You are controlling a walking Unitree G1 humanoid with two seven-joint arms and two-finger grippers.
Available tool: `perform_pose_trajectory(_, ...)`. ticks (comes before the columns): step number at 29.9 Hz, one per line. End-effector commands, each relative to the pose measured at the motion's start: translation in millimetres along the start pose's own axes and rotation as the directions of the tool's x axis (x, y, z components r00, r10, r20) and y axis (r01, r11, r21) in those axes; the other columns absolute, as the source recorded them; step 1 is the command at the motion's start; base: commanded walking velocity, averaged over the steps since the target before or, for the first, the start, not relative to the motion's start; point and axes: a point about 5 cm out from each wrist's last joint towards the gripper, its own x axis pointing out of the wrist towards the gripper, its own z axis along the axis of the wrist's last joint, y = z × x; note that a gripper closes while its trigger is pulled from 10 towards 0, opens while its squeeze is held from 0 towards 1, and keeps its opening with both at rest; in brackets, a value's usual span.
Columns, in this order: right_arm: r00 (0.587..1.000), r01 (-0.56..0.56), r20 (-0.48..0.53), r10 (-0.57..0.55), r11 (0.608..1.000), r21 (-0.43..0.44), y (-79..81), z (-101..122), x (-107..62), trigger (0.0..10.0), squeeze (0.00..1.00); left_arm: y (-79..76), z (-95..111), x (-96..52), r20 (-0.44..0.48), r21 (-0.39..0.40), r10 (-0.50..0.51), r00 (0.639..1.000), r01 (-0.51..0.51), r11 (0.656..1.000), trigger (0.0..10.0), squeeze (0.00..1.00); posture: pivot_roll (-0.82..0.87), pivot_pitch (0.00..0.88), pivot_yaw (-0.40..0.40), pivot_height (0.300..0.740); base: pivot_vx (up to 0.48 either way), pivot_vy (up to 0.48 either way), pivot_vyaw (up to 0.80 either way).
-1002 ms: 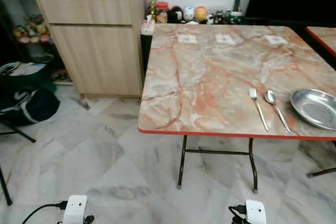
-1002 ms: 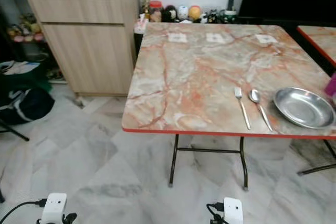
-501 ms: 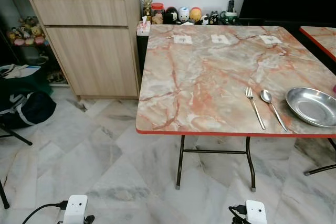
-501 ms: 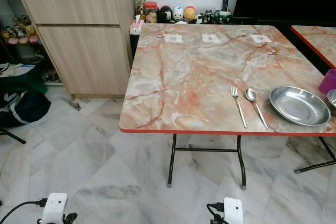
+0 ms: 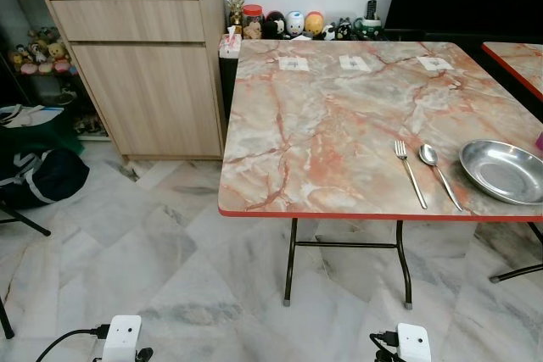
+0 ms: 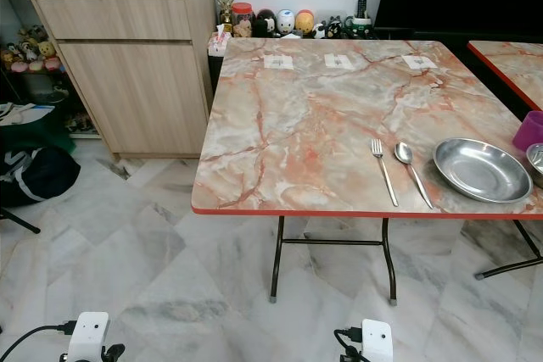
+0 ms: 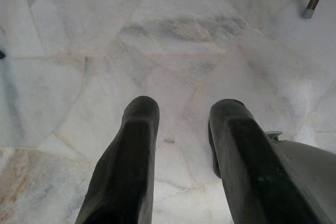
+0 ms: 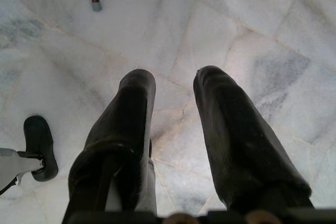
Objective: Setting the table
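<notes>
Marble table [image 6: 288, 125] with cutlery near its front edge.
A fork [image 6: 383, 171], spoon [image 6: 412, 173] and metal plate [image 6: 482, 169] lie side by side. Left gripper [image 7: 181, 124] and right gripper [image 8: 173, 90] hang spread, empty, above the floor [image 6: 170, 269].

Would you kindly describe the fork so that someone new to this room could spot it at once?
Find the marble-patterned table with the red edge, beside the wooden cabinet. Near its front edge on the right, two pieces of cutlery lie side by side, left of a round steel plate. The fork is the left one, farther from the plate, with tines where the spoon has a bowl.
</notes>
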Motion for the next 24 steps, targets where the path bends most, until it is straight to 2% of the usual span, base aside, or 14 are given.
perform_pose_trajectory(1,0.999,-0.015,0.047,0.006,0.979,0.203,23.8,31.1,8.0,10.0,0.0,-44.3,9.2,5.3,0.009,0.007,-0.136,0.991,0.136,0.991,10.0,0.0,0.22,0.001,-0.135,0.74,0.0,0.0,0.0)
perform_pose_trajectory(24,0.999,-0.013,0.045,0.004,0.979,0.204,23.7,30.9,8.0,10.0,0.0,-44.3,9.3,5.3,0.01,0.006,-0.136,0.991,0.135,0.991,10.0,0.0,0.22,0.004,-0.134,0.74,0.0,0.0,0.0)
